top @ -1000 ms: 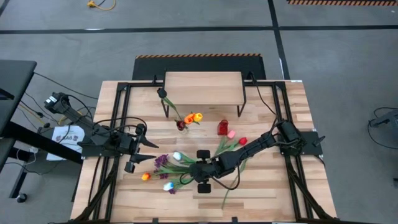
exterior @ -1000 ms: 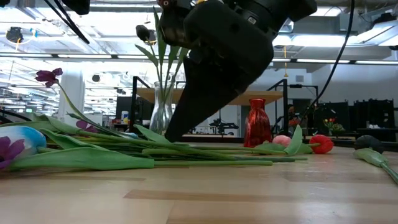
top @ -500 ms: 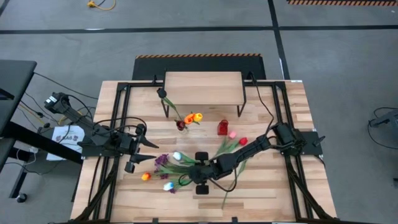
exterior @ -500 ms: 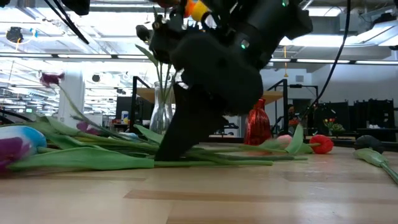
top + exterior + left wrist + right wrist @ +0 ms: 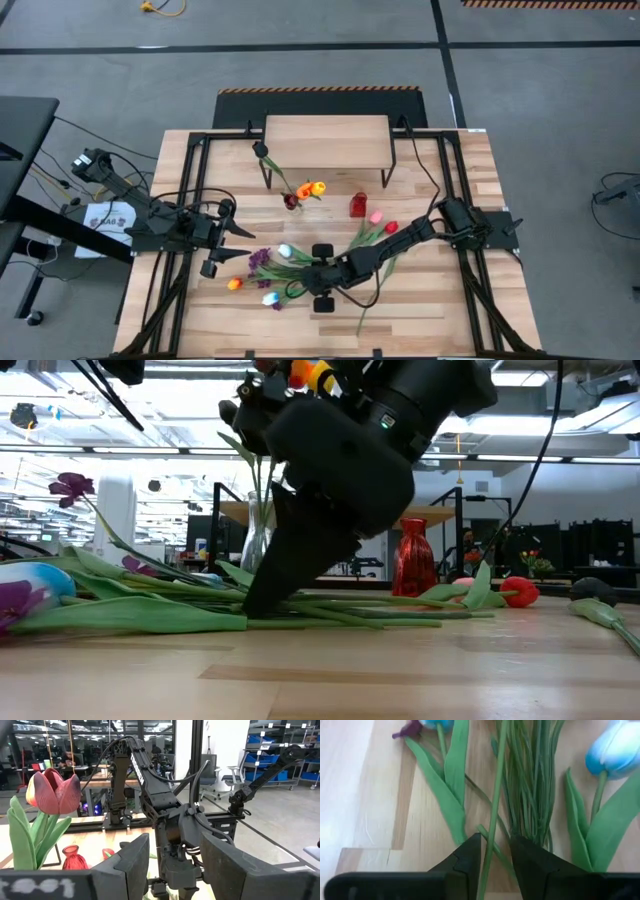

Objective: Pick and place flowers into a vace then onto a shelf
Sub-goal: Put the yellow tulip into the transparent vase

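Green-stemmed flowers — red, orange, white, purple — small red vase

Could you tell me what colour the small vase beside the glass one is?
The small vase is red, clearest in the low view.

The right arm reached from the right side of the high view toward lower centre, stretched low and long. Its gripper pointed left, tilted steeply down with its tips at the surface. In the low view it filled the upper centre of the frame, a dark bulk tapering to a point at lower left. Its fingers stood a narrow gap apart, a thin stem running between them.

The left arm waited at the left of the high view, folded, its gripper pointing right with jaws parted. Its fingers showed wide apart at the bottom of the wrist frame.
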`<state>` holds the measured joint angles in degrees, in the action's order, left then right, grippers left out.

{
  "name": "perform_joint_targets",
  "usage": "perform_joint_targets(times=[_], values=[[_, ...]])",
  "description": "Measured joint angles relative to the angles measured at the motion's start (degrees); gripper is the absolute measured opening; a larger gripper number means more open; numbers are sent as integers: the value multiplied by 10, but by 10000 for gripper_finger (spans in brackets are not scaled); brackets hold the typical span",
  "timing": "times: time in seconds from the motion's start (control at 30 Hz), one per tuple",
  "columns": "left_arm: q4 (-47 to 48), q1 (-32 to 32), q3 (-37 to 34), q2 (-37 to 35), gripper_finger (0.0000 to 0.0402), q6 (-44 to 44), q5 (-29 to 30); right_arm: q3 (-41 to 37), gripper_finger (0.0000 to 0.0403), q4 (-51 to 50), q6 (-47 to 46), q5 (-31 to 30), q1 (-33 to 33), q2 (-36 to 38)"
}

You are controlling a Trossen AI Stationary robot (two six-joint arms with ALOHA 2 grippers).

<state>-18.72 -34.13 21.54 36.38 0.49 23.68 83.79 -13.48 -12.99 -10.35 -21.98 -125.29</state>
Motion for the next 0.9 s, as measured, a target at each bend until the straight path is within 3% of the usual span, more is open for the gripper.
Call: perform_joint_targets(times=[0.47, 0.9], values=[[0, 0, 0, 0, 164, 0, 0, 9, 93, -12, 13, 0, 0, 0], [0, 0, 0, 0, 164, 0, 0, 9, 6, -11, 14, 0, 0, 0]])
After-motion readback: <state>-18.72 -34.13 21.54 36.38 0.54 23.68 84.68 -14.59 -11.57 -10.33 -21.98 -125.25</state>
